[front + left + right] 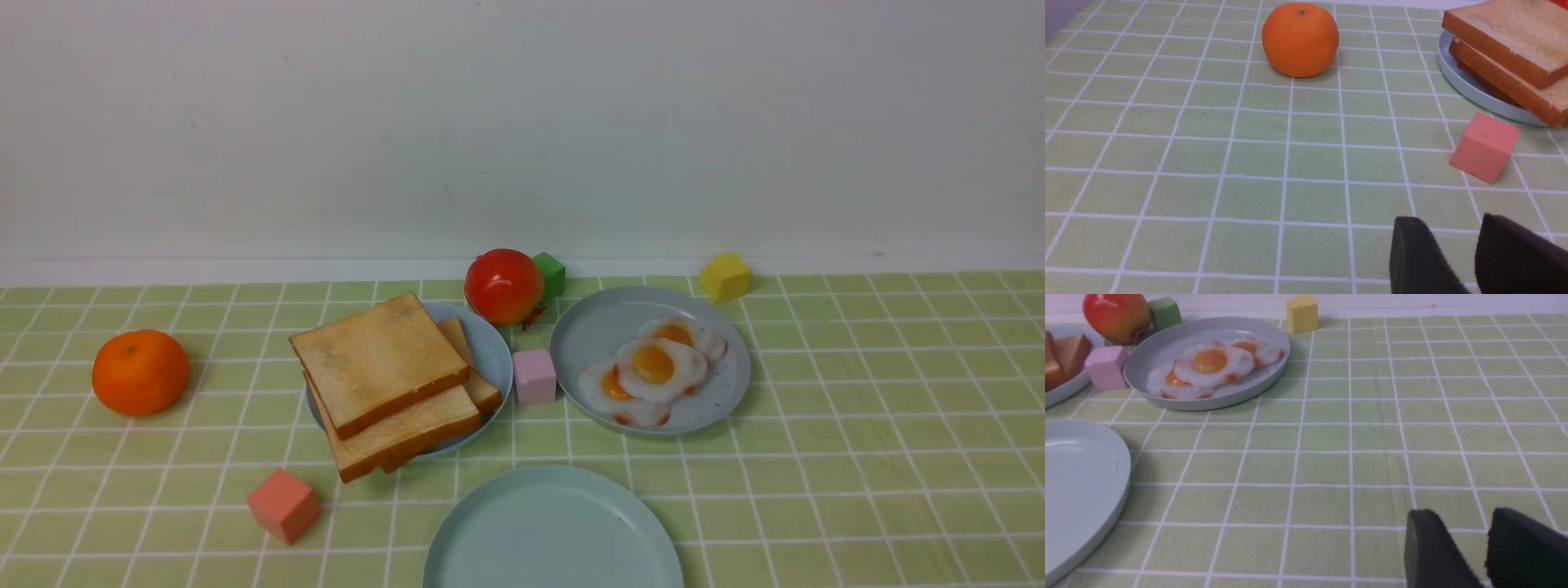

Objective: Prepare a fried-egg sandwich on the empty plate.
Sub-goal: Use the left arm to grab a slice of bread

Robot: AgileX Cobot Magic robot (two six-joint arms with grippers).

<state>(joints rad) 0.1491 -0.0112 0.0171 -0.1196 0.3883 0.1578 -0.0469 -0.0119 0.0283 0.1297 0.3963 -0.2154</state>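
The empty plate (555, 531), pale aqua-green, lies at the front centre with nothing on it; its rim (1106, 473) also shows in the right wrist view. Several toast slices (380, 355) are stacked on a light blue plate (494, 351) behind it to the left. Fried eggs (653, 365) overlap on a greyer plate (604, 327) to the right. Neither gripper appears in the front view. My left gripper (1451, 222) hovers open over bare cloth near a salmon cube (1485, 148). My right gripper (1464, 514) is open over bare cloth, right of the empty plate.
An orange (140, 371) sits far left. A red fruit (504, 286) and green cube (551, 273) stand behind the plates, a yellow cube (725, 276) at the back right. A pink cube (535, 376) is between the two filled plates.
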